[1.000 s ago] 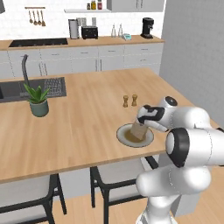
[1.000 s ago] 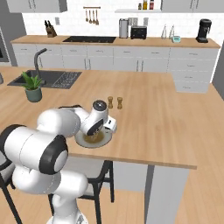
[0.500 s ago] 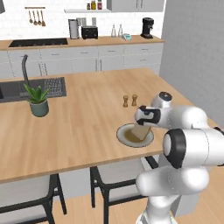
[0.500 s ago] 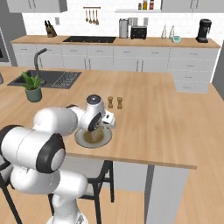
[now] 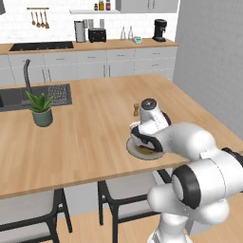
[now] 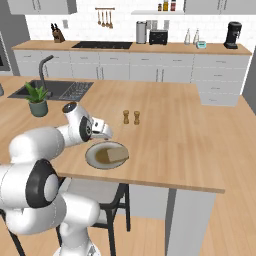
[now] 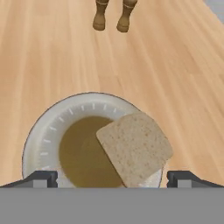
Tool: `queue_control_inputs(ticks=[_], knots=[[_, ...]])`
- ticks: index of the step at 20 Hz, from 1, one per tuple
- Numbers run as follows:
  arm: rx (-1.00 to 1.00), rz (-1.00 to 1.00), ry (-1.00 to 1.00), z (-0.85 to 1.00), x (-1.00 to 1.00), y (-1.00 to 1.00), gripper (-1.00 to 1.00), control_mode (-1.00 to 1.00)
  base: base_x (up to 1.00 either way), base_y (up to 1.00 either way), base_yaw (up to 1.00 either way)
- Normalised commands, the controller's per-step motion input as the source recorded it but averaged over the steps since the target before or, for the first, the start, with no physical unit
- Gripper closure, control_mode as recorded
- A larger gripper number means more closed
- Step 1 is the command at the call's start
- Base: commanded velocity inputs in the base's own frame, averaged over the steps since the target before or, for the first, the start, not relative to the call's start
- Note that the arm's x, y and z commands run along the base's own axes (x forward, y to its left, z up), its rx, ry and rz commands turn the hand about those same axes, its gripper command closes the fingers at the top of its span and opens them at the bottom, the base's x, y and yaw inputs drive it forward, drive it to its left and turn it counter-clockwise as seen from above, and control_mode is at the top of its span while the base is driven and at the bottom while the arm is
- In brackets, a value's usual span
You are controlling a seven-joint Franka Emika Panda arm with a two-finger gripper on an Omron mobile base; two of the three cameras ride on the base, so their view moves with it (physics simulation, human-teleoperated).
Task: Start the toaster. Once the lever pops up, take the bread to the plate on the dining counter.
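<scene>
The bread (image 7: 134, 146), a tan slice, lies flat on the right half of the plate (image 7: 39, 140), partly over its olive-brown centre. The plate (image 6: 95, 156) sits near the front edge of the dining counter (image 6: 175, 130), with the bread (image 6: 118, 154) on it. My gripper (image 7: 113, 179) hangs open just above the plate's near rim, one fingertip on each side and nothing between them. From the sides, the gripper (image 6: 103, 132) (image 5: 144, 142) hovers over the plate (image 5: 135, 153), apart from the slice. The black toaster (image 6: 158, 36) (image 5: 97, 34) stands far off on the back counter.
Two small brown shakers (image 7: 113, 15) (image 6: 131, 117) stand just beyond the plate. A potted plant (image 5: 42, 110) and a sink (image 5: 28, 95) are at the counter's left. A black coffee machine (image 6: 231, 35) is on the back counter. Stools stand under the counter's front edge.
The open gripper has moved a little to the left. The bread lies still on the plate.
</scene>
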Motion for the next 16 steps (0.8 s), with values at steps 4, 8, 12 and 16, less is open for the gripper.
queue_control_inputs(ticks=[4, 8, 12, 16], knots=[[-0.03, 0.01, 0.00, 0.81, -0.69, 0.94, -1.00, -1.00, 0.00, 0.00, 0.00], [0.13, 0.00, 0.05, 1.00, -1.00, 0.07, -1.00, -1.00, 0.00, 0.00, 0.00], [0.14, 0.00, 0.05, 0.99, -1.00, 0.00, -1.00, -1.00, 0.00, 0.00, 0.00], [0.07, 0.00, 0.24, 0.61, -0.74, -0.05, -1.00, -1.00, 0.00, 0.00, 0.00]])
